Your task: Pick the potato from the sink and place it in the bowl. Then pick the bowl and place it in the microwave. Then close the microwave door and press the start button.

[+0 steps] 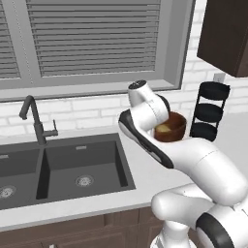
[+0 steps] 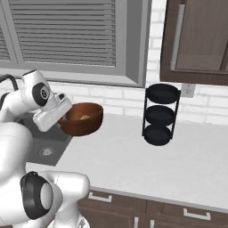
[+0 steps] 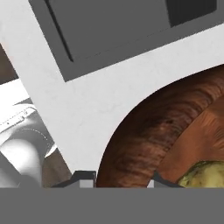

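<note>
The gripper [image 2: 66, 116] is grabbing the bowl [image 2: 83, 119] by its rim, with one finger tip outside the wall and one inside. The bowl is hanging in the air above the counter [image 2: 133, 156], just right of the sink [image 1: 63, 167]. It is brown and round, and it looks like wood.

The potato [image 2: 84, 117] is sitting inside the bowl. It is small, lumpy and yellow. In the hand view the potato [image 3: 203, 175] is showing at the bottom right, down in the bowl [image 3: 162, 131].

The sink is lying to the left, with two dark basins and round silver drains. A dark tap [image 1: 34, 121] is standing at the far side of it, in front of the white brick wall.

A black rack [image 2: 160, 113] with three round shelves is standing on the counter, to the right of the bowl and apart from it. A window with grey blinds [image 1: 92, 36] is hanging above the sink. A brown cupboard [image 2: 200, 40] is hanging high on the right.
</note>
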Robot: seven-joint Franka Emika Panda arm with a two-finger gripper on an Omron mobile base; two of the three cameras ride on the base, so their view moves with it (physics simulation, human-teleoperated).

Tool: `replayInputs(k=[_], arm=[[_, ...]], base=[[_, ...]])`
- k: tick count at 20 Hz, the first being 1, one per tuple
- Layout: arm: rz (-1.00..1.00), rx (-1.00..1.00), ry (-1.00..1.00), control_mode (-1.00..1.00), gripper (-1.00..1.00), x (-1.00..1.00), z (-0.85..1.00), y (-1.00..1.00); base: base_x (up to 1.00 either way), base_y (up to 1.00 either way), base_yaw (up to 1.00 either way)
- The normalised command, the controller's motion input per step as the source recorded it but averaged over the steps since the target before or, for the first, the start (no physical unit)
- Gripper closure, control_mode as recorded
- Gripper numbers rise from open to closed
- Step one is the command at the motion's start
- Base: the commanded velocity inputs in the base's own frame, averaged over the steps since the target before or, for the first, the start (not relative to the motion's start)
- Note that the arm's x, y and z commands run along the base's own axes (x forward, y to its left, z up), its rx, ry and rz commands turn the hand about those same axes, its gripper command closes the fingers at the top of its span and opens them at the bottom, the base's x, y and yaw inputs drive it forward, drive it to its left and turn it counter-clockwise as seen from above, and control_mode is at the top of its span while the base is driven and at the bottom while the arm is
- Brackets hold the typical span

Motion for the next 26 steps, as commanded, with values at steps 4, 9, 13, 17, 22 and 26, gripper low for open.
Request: replayInputs(k=[4,9,13,17,22,26], arm=[[0.41,0.01,0.04,-1.0,1.0,-0.03,0.42,-0.11],[0.13,0.09,0.0,-1.0,1.0,0.0,0.24,-0.43],[0.01,0.31,-0.13,-1.0,1.0,-0.1,0.21,-0.24],[0.01,0.14,-0.15,-1.0,1.0,-0.05,0.3,0.0],[0.05,-0.03,-0.14,-1.0,1.0,-0.27,0.05,0.0],[0.14,-0.03,-0.06,-1.0,1.0,-0.34,0.13,0.01]], base=[[0.0,0.0,0.0],[0.0,0.0,0.0],[0.0,0.0,0.0],[0.0,0.0,0.0],[0.0,0.0,0.0],[0.0,0.0,0.0]])
